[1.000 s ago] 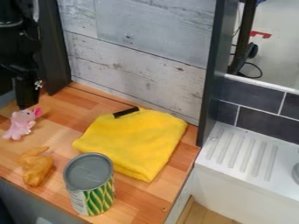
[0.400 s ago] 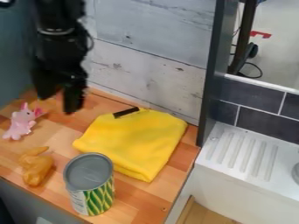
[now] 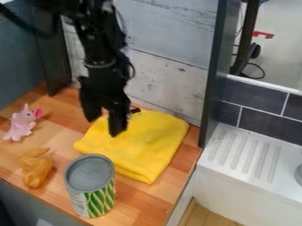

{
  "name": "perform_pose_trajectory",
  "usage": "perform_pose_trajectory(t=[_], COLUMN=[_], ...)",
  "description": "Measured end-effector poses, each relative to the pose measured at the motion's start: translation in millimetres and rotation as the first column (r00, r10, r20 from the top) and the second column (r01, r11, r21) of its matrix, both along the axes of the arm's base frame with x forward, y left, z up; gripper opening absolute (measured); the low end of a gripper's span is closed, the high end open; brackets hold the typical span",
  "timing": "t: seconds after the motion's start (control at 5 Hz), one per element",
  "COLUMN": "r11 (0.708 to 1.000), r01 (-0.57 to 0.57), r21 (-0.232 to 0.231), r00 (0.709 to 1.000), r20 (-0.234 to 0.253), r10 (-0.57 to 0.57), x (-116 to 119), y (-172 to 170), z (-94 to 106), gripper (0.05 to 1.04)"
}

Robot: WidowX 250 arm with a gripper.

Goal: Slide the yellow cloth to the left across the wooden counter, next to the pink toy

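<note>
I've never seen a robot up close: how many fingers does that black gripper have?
2, as far as shows. On the gripper, one finger is on the picture's left; the other is to its right, over the folded yellow cloth.

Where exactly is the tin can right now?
The tin can stands at the counter's front edge, between the brown figure and the yellow cloth.

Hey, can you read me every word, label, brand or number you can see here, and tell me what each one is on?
Can: faint print on the label's pale part, too small to read.
Yellow cloth: no lettering to be seen.
Pink toy: none to be seen.
</note>
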State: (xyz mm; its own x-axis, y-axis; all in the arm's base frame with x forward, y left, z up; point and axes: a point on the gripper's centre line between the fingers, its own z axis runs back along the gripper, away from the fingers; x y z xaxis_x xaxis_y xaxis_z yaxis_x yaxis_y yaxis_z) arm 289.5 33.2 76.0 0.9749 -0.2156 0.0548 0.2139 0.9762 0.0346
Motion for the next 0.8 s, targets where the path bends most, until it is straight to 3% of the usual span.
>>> perform_pose_trajectory(t=[0.4,0.6,0.8], r11=[0.995,0.995,0.996], r01=[0.103,0.098,0.094], r21=[0.013,0.011,0.006], r00=[0.995,0.995,0.996], r20=[-0.014,0.010,-0.004], r10=[-0.103,-0.098,-0.094], x=[14.4,18.7,19.8], y=[-21.6,-23.6,-22.3], z=[-40.9,-45.4,-59.7], gripper=[1.001,1.001,1.001])
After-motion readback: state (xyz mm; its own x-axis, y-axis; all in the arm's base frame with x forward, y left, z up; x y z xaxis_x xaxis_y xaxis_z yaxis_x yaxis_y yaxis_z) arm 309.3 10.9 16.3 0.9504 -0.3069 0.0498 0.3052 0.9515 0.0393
